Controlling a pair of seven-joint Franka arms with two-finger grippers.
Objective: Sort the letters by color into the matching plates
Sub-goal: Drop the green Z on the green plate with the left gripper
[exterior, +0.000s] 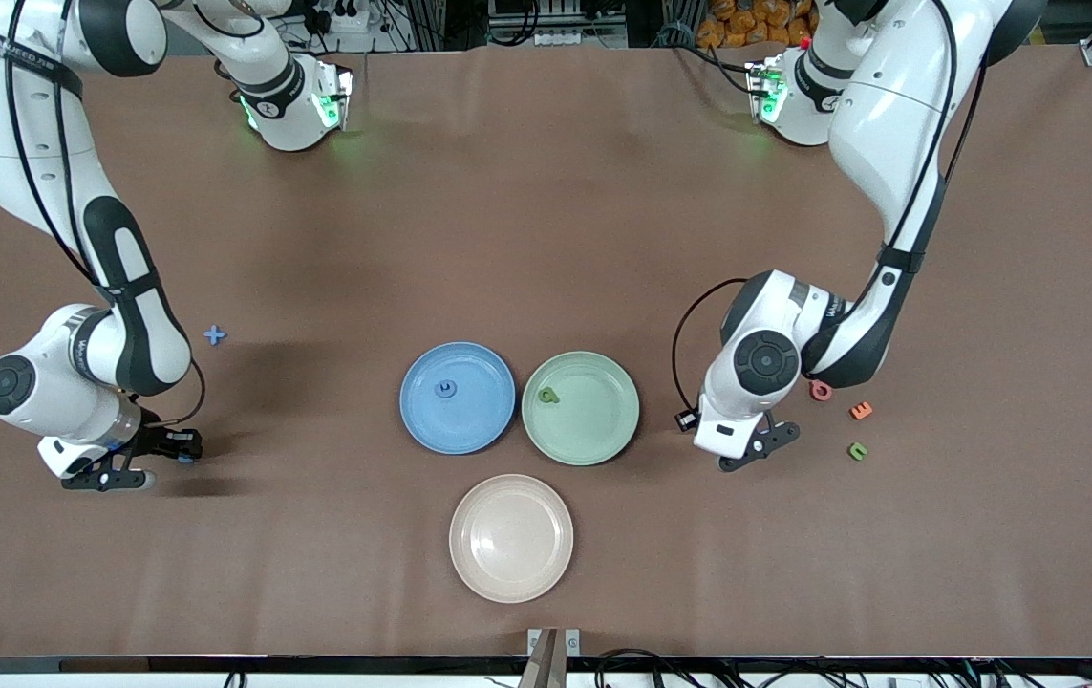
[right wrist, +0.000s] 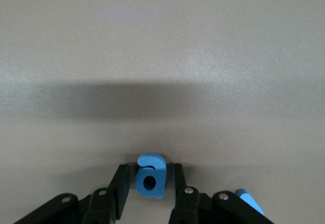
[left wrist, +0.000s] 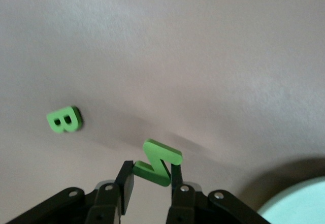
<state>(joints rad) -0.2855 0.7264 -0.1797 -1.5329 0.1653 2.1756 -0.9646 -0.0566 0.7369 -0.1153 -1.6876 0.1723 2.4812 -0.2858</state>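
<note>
The right gripper is low at the right arm's end of the tabletop. Its fingers sit on both sides of a small blue letter; they are right at its edges, but I can't tell if the squeeze is tight. A 2nd bit of blue foam shows by the gripper in the right wrist view. A blue plus shape lies on the tabletop, farther from the front cam than that gripper.

In the middle, the blue plate & the green plate sit side by side. The blue one has 1 blue letter in it. The green one has 1 green letter in it. A beige plate sits nearer to the front cam than both.

The left gripper is up over the tabletop, beside the green plate, toward the left arm's end. It is clenched on a green Z-like letter. Near it on the tabletop lie a red ring letter, an orange letter & a green B.
</note>
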